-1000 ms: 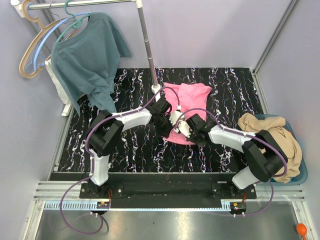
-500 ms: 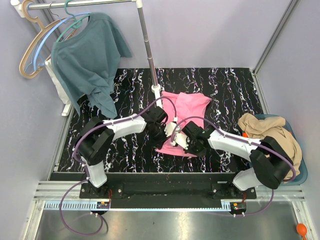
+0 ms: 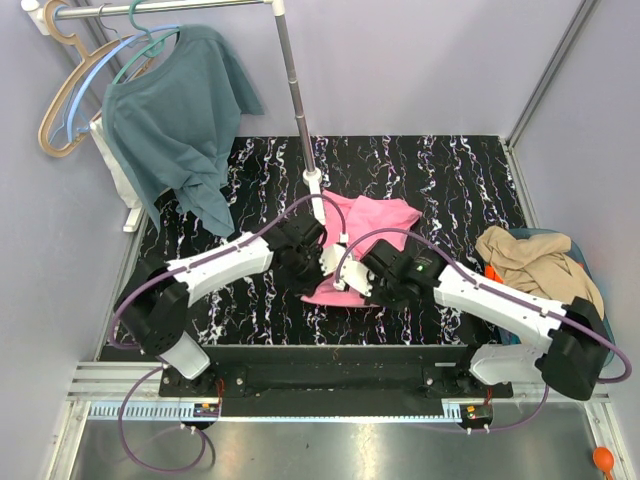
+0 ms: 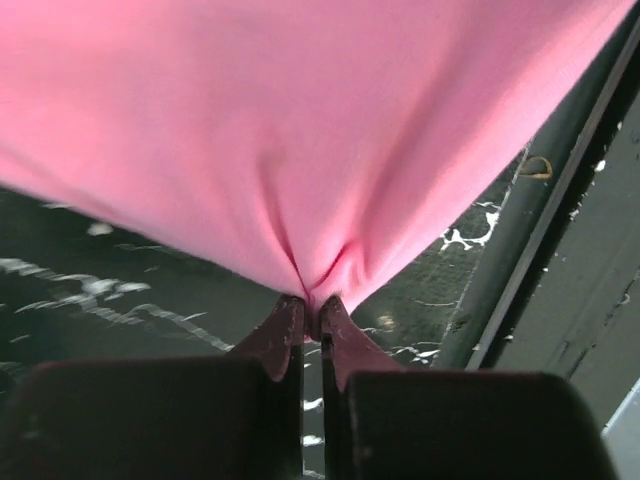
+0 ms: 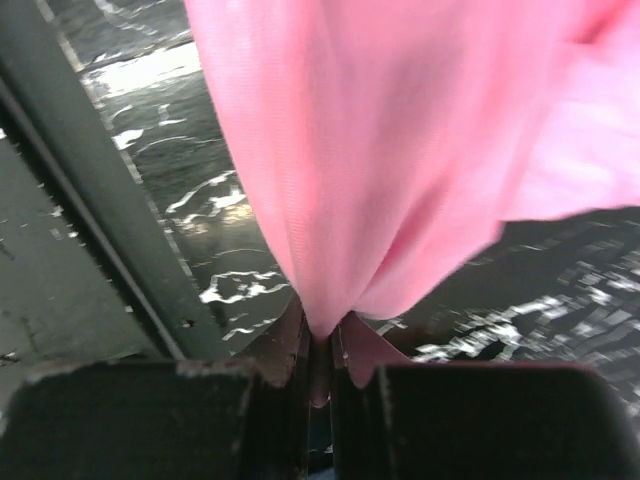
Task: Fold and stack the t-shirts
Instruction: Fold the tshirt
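Top view: the pink t-shirt [image 3: 375, 222] is bunched mid-table, its 6 o'clock edge lifted by the left gripper [image 3: 322, 262] and right gripper [image 3: 346, 283] side by side, no clean fold laid yet. The tan t-shirt [image 3: 535, 262] is heaped in the blue basket [image 3: 603, 352] out at 4 o'clock, so nothing's stacked. Left wrist: jaws clamped on a pucker of pink cloth. Right wrist: same deal, jaws pinching the pink fabric. Early days, I'd say, first shirt only.

Centre of desk [image 3: 450, 180]: t-shirt [image 3: 375, 215], pole base [image 3: 313, 178] just behind it. At its near hem: left tool [image 4: 312, 320], right tool [image 5: 320, 340], side by side. Off right edge: shirt heap [image 3: 535, 265] in basket [image 3: 600, 350]. Beyond far-left corner: hung shirt [image 3: 175, 120].
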`<state>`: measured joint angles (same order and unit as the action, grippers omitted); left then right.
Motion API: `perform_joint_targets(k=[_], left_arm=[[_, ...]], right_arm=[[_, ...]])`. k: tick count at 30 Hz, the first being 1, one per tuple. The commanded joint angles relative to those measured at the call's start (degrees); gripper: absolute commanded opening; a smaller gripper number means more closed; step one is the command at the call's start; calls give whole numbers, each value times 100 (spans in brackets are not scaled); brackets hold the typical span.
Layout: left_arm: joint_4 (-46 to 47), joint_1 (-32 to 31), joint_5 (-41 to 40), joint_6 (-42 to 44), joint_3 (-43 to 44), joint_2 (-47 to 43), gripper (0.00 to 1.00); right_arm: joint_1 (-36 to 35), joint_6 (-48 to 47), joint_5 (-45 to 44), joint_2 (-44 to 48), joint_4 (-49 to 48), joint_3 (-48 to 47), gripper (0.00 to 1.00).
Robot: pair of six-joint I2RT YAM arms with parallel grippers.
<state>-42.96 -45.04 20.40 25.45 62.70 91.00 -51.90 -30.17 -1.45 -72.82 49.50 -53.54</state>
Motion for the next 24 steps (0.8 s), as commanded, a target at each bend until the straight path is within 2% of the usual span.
perform_joint_targets(k=[1, 6, 11, 19, 24], left_arm=[[-521, -146, -370, 487, 453, -267, 0], [-433, 91, -361, 408, 954, -267, 0], [-319, 302, -484, 399, 1262, -241, 0], [-266, 645, -441, 610, 2123, 180, 0], [-301, 786, -318, 698, 2790, 813, 0]], right_arm=[[101, 267, -996, 294, -467, -526, 0], [110, 144, -1523, 373, -660, -517, 0], [329, -6, -1674, 426, -871, -552, 0], [1269, -304, -1156, 146, -1082, -825, 0], [1411, -384, -989, -154, -1284, -877, 0]])
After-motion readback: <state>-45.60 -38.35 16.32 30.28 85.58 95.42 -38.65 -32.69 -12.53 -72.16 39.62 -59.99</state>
